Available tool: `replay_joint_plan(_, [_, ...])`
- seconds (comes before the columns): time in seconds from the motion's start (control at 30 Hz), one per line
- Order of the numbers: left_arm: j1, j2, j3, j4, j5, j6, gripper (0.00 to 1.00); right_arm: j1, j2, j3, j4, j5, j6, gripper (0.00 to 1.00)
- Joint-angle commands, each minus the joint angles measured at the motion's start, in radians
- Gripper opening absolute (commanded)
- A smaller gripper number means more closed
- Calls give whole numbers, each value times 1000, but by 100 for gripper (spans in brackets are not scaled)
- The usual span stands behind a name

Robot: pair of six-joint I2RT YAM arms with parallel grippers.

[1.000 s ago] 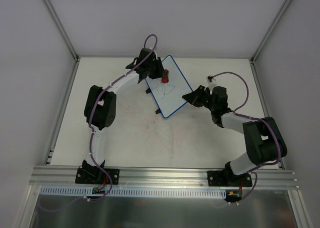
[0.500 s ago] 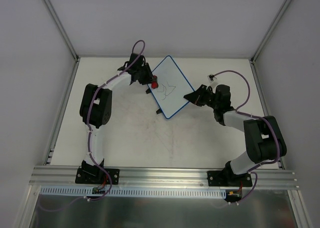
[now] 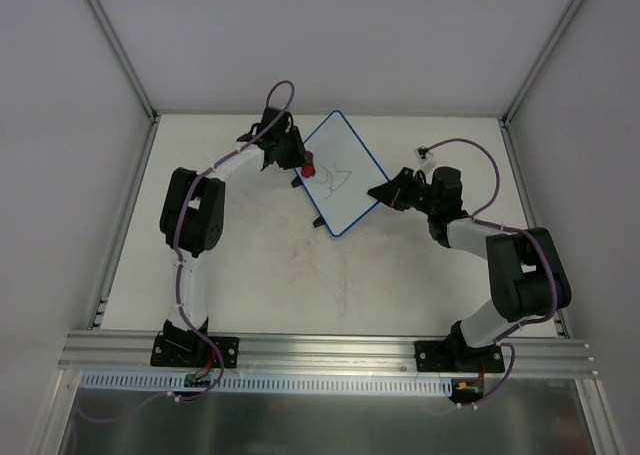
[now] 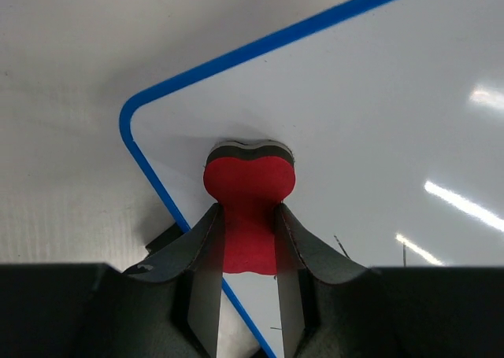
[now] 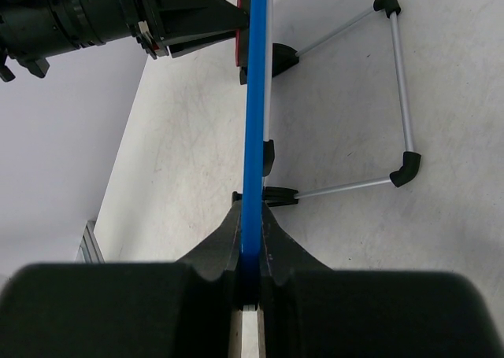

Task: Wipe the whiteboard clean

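Note:
The whiteboard (image 3: pixel 340 173), white with a thin blue rim, stands tilted at the back middle of the table with dark scribbles near its centre. My left gripper (image 3: pixel 305 166) is shut on the small red eraser (image 4: pixel 249 191), whose dark pad presses against the board's face near a rounded corner (image 4: pixel 138 110). My right gripper (image 3: pixel 382 193) is shut on the board's right edge; in the right wrist view the blue rim (image 5: pixel 254 114) runs edge-on between its fingers. The red eraser also shows behind that rim (image 5: pixel 239 20).
The board's wire stand (image 5: pixel 398 98) with black end caps rests on the table behind it. Aluminium rails (image 3: pixel 330 347) border the near edge, and white walls close the sides and back.
My left gripper moved the eraser from the board's middle leftward to its left corner region. The right arm shifted slightly but keeps its hold on the board.

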Motion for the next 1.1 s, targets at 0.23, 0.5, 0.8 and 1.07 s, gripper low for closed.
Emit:
replay_joint_plan(0.23, [-187, -79, -49, 65, 53, 106, 0, 24, 27, 21, 8, -107, -85, 0])
replay_joint_plan(0.5, [-244, -73, -23, 113, 139, 186, 0, 29, 32, 24, 8, -104, -85, 0])
replay_joint_plan(0.8, [-265, -67, -15, 157, 281, 261, 0, 31, 33, 27, 7, -104, -85, 0])
replay_joint_plan(1.07, [-298, -75, -12, 157, 323, 316, 0, 34, 32, 27, 8, -104, -84, 0])
